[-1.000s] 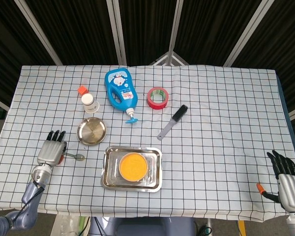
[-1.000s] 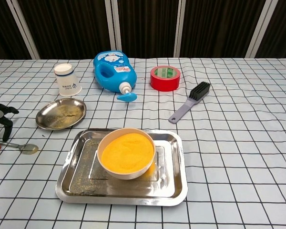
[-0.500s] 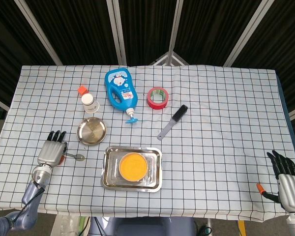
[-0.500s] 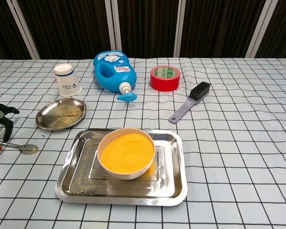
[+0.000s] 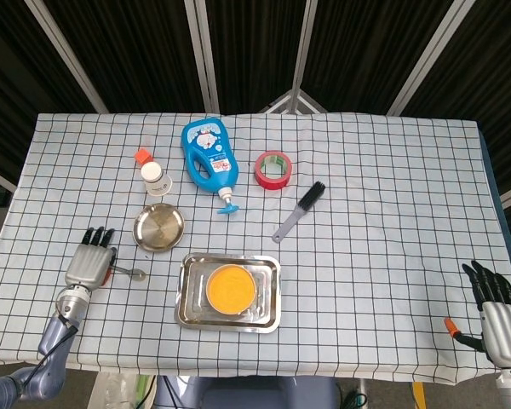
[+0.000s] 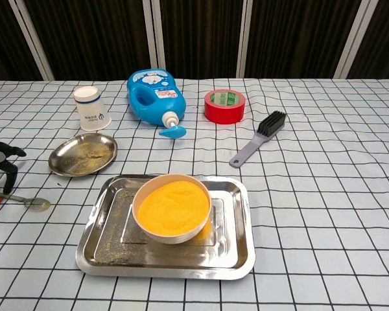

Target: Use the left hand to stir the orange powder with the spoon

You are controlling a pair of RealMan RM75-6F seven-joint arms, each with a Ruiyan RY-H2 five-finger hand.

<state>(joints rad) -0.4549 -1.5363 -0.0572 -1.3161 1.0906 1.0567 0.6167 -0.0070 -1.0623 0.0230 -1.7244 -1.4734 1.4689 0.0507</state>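
Observation:
A cream bowl of orange powder [image 5: 231, 287] [image 6: 173, 206] sits in a steel tray [image 5: 190, 317] [image 6: 97, 240] near the table's front. The metal spoon [image 5: 129, 273] [image 6: 27, 201] lies flat on the cloth left of the tray, bowl end pointing right. My left hand [image 5: 89, 261] [image 6: 1, 159] is over the spoon's handle with its fingers apart and arched down; no grip on the handle shows. The handle end is hidden under the hand in the head view. My right hand [image 5: 494, 308] rests at the front right corner, fingers spread, holding nothing.
A small round steel dish [image 5: 159, 227] [image 6: 83, 154] lies just behind the spoon. Further back stand a white cup [image 5: 156, 178] [image 6: 91, 108], a blue bottle [image 5: 208, 155] [image 6: 154, 95], red tape [image 5: 273, 169] [image 6: 224, 106] and a grey brush [image 5: 298, 211] [image 6: 258, 138].
My left hand has eased slightly toward the front edge above the spoon's handle, and the spoon has shifted a touch. The right hand has not moved.

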